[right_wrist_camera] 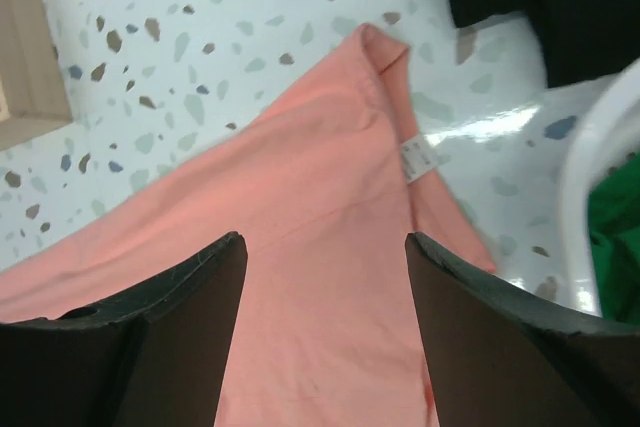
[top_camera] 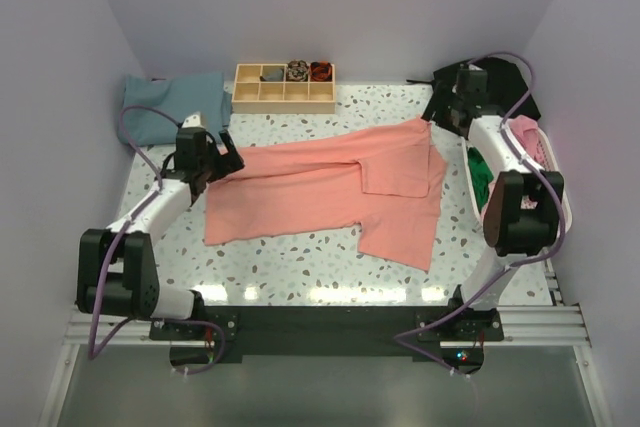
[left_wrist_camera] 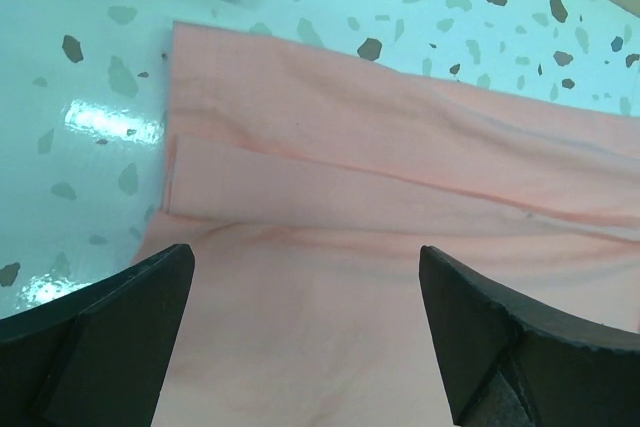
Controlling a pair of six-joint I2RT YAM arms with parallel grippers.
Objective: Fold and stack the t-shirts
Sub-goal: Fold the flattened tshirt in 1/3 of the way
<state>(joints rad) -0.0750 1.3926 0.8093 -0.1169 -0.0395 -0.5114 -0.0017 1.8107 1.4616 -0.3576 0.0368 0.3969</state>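
Speckled tabletop (top_camera: 300,272): a teal shirt (top_camera: 165,102) lies folded at the far left corner. Left tool (left_wrist_camera: 305,287), jaws spread wide, hovers over the left edge of a salmon shirt (top_camera: 300,187) lying mid-table; right tool (right_wrist_camera: 325,277), jaws apart and empty, hangs above its far right corner.

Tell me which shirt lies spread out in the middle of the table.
The salmon-pink shirt. The teal shirt is folded at the far left corner, and the green shirt sits in the basket.
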